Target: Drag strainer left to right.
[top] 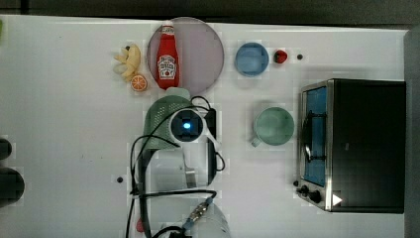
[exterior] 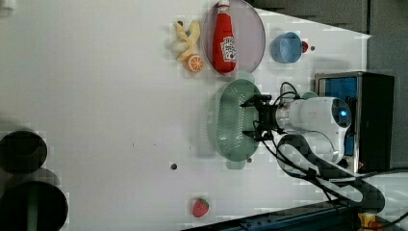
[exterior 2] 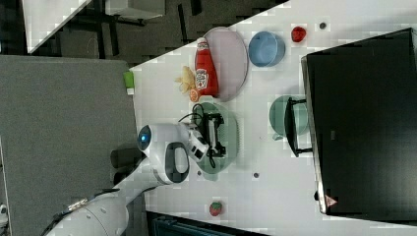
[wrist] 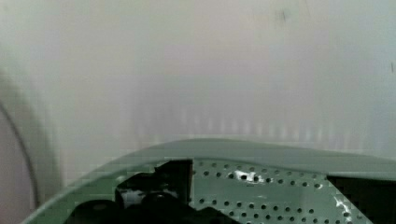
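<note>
The strainer [top: 157, 119] is a pale mint-green oval colander with a dotted basin, lying on the white table just below the plate in the top view, partly under my wrist. In the left view the strainer [exterior: 230, 120] shows whole, and my gripper [exterior: 248, 119] reaches down into its basin with the black fingers spread wide apart. The right view has the gripper [exterior 2: 219, 133] over the strainer [exterior 2: 230, 135] in the same way. Close up in the wrist view, the perforated strainer [wrist: 261, 189] floor lies between the two dark fingertips [wrist: 159, 186]. Nothing is held.
A ketchup bottle [top: 167, 57] lies on a round plate [top: 200, 54] beside a banana [top: 129, 60] and an orange slice [top: 139, 83]. A blue bowl [top: 251, 59], a strawberry [top: 281, 56], a mint mug [top: 274, 126] and a toaster oven [top: 361, 144] occupy the top view's right.
</note>
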`<state>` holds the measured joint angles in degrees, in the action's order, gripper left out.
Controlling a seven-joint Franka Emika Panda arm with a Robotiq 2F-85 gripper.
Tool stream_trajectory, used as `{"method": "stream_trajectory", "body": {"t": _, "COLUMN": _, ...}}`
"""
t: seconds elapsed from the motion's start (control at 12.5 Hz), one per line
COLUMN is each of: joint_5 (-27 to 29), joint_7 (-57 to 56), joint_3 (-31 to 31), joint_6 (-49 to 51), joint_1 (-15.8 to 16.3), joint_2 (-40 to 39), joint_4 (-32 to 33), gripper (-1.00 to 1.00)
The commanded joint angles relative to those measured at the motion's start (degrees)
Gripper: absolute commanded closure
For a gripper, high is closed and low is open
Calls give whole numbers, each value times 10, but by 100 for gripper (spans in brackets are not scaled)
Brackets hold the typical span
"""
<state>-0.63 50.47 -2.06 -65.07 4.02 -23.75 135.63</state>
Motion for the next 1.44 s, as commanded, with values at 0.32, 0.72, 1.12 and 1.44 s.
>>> {"method": "stream_trajectory", "body": {"t": 0.32, "joint_5": 0, "joint_7": -121, "joint_3": 40, "joint_6": 3, "joint_1": -28, "joint_2": 16, "joint_4": 2, "gripper": -100}}
{"method": "stream_trajectory", "body": {"t": 0.72, "joint_5": 0, "joint_7": -187, "joint_3": 87, "joint_6": -5, "joint_1": -30, "joint_2": 16, "joint_4": 3, "gripper": -100}}
{"method": "stream_trajectory", "body": {"t": 1.12, "joint_5": 0, "joint_7": -232, "joint_3": 110, "joint_6": -5, "joint_1": -31, "joint_2": 21, "joint_4": -1, "gripper": -100}}
{"method": "stream_trajectory", "body": {"t": 1.44, "joint_5": 0, "joint_7": -233, "joint_3": 67, "joint_6": 62, "joint_1": -30, "joint_2": 85, "joint_4": -2, "gripper": -100}}
